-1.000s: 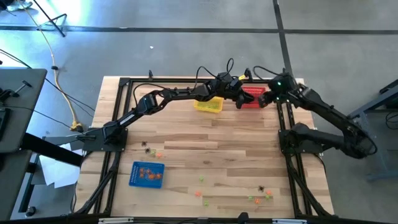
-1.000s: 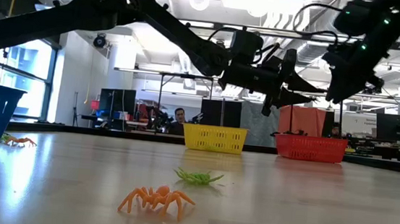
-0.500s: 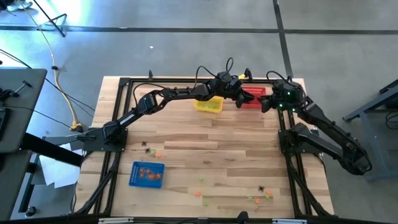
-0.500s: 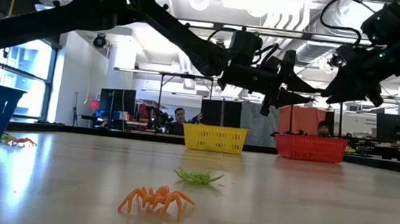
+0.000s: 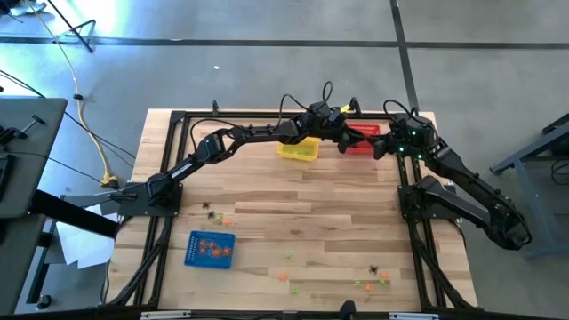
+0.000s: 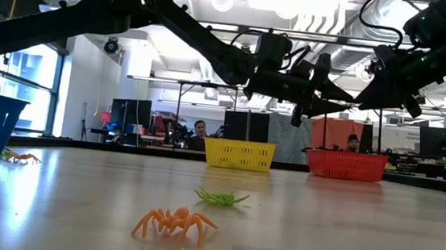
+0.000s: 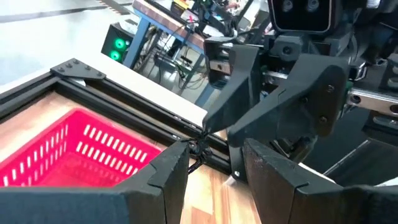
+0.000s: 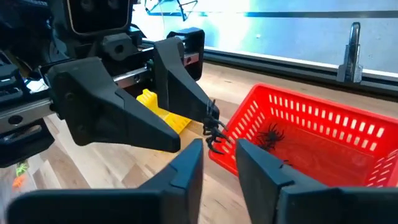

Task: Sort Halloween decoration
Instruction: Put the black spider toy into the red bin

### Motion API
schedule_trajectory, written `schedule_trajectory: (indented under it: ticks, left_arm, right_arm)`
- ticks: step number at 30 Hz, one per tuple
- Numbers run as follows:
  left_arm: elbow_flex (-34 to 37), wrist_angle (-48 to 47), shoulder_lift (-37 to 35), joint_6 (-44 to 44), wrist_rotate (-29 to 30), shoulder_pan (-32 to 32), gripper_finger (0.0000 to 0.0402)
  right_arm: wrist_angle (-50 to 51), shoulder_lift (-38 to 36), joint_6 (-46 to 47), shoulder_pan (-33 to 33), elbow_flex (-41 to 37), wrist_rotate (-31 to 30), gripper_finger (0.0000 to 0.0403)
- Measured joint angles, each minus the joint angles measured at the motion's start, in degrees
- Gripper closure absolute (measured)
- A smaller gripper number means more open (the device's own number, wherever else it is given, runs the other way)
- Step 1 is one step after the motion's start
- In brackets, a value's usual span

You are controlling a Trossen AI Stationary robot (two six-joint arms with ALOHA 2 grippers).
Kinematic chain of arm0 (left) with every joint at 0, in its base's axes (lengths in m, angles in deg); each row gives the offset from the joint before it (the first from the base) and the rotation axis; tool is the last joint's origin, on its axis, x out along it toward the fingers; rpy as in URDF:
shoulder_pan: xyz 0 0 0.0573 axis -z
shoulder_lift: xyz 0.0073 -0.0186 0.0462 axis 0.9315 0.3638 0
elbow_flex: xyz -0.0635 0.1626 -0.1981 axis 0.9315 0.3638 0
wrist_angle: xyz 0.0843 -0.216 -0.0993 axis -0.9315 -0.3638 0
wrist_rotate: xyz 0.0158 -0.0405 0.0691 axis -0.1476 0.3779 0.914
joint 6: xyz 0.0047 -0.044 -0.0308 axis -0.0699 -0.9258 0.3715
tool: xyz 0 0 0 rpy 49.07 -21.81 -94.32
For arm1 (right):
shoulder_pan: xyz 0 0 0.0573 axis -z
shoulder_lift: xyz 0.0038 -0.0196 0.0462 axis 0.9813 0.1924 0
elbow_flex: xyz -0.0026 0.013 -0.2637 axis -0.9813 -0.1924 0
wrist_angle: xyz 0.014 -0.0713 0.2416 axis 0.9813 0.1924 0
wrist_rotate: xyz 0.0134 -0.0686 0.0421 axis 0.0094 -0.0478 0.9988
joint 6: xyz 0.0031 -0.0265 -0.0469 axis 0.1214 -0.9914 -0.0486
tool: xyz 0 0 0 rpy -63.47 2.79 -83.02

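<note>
Black spider (image 8: 214, 132), light and spindly-legged, stuck on a left fingertip, the right tool closing around it; left tool open.

Both arms are dark, nearly black, built of blocky angular links with thin black cables looping loose above the wrists. The right arm (image 5: 462, 182) carries small green lights glowing near its wrist, while the left arm (image 5: 231, 142) shows none. Each ends in two wedge-shaped matte black fingers (image 8: 180, 174) on a silvery ribbed rail, under a boxy camera housing.
</note>
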Motion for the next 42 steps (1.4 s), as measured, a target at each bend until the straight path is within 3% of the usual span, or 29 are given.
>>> schedule_trajectory:
  ticks: [9,16,26,32,42]
  left_arm:
    - [0.00,0.31,0.00,0.00,0.04,-0.02,0.0259]
    - [0.00,0.31,0.00,0.00,0.04,-0.26,0.0259]
    - [0.00,0.25,0.00,-1.03,0.59,-1.61,0.0259]
    - [0.00,0.22,0.00,-1.07,0.56,-1.67,0.0259]
    - [0.00,0.23,0.00,-0.59,0.46,-1.36,0.0259]
  right_arm:
    - [-2.64,0.00,-0.14,0.00,0.01,0.11,0.0399]
    - [-2.75,0.00,-1.09,0.00,0.02,-0.18,0.0402]
    - [0.46,0.02,-2.62,0.00,0.02,-5.93,0.0402]
    - [-0.89,0.02,-2.59,0.00,0.01,-2.45,0.0402]
    - [-1.20,0.92,-2.57,0.00,0.02,-3.47,0.0384]
